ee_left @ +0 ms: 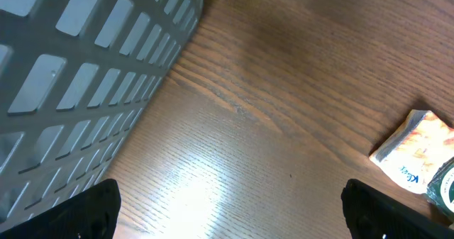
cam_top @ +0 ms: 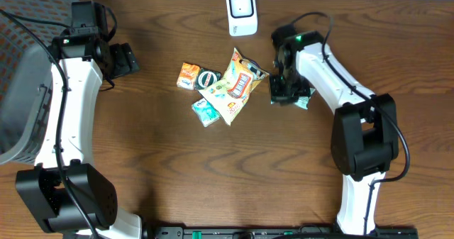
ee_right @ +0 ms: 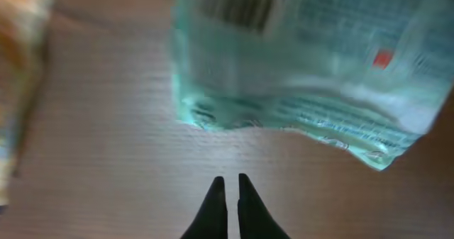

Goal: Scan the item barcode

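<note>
Right gripper (cam_top: 282, 89): jaws pressed together with nothing between them. In the wrist view its two dark fingers (ee_right: 213, 205) meet at the tips over bare wood.
Teal packet (cam_top: 303, 98): the item to scan, just right of the right gripper and partly hidden by it from overhead. In the right wrist view (ee_right: 305, 69) it is blurred and sits just beyond the fingertips, with a strip of wood showing between them. Whether it lies flat cannot be told.
Barcode (ee_right: 237, 5): a dark patch at the far left corner of the teal packet, facing the wrist camera and too blurred to read.
Scanner (cam_top: 241, 12): white, at the far edge of the table, beyond and slightly left of the right gripper and well apart from the teal packet.
Left gripper (cam_top: 122, 60): jaws spread wide and empty, with one dark finger (ee_left: 81, 214) in each near corner of its wrist view.
Basket (cam_top: 21, 90): grey, slotted, at the left edge of the table, near the left gripper.
Pile: at mid-table between the two grippers, an orange packet (cam_top: 188, 75), a round green item (cam_top: 208, 78), a large yellow bag (cam_top: 237, 89) and a small blue-green packet (cam_top: 206, 112), touching or overlapping.
Table (cam_top: 177, 175): dark brown wood.
</note>
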Robot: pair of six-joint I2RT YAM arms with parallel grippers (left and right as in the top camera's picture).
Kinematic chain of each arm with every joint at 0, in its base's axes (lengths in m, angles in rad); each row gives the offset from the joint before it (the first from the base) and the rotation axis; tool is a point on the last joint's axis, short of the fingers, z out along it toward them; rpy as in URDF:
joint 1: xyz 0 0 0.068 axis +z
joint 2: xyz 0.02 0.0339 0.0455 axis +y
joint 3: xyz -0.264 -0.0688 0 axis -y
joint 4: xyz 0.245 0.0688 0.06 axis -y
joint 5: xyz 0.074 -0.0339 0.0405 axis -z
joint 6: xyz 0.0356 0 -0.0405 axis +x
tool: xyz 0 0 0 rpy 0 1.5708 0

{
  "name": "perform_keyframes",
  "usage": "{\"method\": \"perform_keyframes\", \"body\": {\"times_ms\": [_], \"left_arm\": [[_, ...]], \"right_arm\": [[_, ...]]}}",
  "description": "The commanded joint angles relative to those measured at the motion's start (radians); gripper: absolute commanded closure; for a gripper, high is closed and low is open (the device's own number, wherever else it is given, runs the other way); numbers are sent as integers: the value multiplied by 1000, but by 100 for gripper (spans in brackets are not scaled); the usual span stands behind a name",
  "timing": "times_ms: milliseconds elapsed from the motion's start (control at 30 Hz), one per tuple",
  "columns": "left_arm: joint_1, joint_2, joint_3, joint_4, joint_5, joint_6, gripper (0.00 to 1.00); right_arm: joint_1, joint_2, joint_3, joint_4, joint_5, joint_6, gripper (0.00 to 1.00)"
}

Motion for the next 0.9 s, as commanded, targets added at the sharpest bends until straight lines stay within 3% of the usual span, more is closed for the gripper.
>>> {"method": "perform_keyframes", "body": {"times_ms": [0, 400, 867], "left_arm": [[2, 10, -5, -2, 2, 9, 2], [2, 10, -5, -2, 2, 9, 2], [2, 10, -5, -2, 2, 9, 2]], "right_arm": [[-8, 1, -56, 5, 71, 15, 98], [-87, 1, -80, 56, 172, 47, 96], [-138, 1, -80, 328, 155, 47, 89]]}}
